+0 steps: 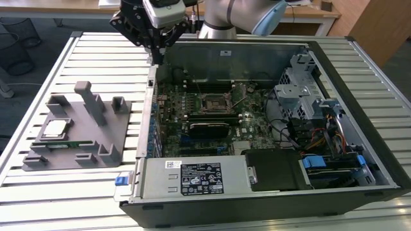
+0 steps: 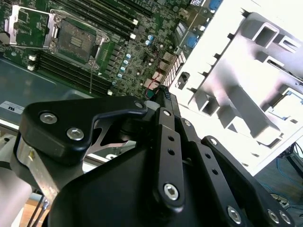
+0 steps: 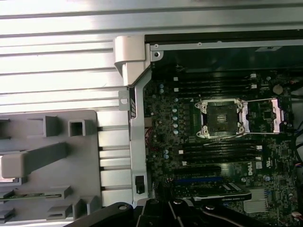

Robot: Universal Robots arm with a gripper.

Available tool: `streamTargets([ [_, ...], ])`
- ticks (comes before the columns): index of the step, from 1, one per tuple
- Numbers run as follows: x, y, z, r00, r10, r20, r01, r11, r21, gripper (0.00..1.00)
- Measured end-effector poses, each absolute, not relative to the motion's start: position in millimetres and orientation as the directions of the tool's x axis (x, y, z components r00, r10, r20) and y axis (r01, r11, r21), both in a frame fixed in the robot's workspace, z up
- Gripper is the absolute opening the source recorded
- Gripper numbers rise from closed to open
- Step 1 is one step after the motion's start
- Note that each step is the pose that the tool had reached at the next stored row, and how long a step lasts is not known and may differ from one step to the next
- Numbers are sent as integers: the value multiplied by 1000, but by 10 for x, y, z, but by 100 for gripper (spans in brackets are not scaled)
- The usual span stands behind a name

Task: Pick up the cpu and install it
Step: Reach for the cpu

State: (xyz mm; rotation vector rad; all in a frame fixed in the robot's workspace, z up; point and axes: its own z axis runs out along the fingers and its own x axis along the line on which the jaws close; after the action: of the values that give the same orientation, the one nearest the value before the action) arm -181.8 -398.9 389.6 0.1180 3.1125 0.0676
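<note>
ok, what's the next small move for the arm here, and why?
Probably shift the gripper across toward the exterior view's left, to above the cpu. The gripper hangs over the edge of the case, apparently shut on nothing, while the cpu lies in the grey tray beside the case and the motherboard socket sits open and empty.

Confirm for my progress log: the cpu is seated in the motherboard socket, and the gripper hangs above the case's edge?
No. The exterior view shows the cpu lying on the grey tray beside the case, the socket empty. The gripper does hang above the case's edge.
</note>
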Motion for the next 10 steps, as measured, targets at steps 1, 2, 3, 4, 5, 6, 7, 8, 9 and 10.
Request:
streamTargets([
  [1,-1821,-3989,3895,-997,76,-24,75,996,44,11],
  [2,-1823,-3989,3895,-997,76,-24,75,996,44,11],
  [3,-1825,-3989,3895,-997,76,-24,75,996,44,11],
  [4,-1828,-3989,3895,-997,76,-24,75,996,44,11],
  [5,-1830,-3989,3894,-997,76,-24,75,996,44,11],
  [6,-1832,-3989,3894,-997,76,-24,75,996,44,11],
  [7,-1833,-3989,3894,-997,76,-24,75,996,44,11],
  [8,-1836,-3989,3893,-997,76,-24,75,996,44,11],
  [9,-1839,-3989,3893,-997,76,-24,75,996,44,11],
  [10,-1841,-3989,3892,-997,76,-24,75,996,44,11],
])
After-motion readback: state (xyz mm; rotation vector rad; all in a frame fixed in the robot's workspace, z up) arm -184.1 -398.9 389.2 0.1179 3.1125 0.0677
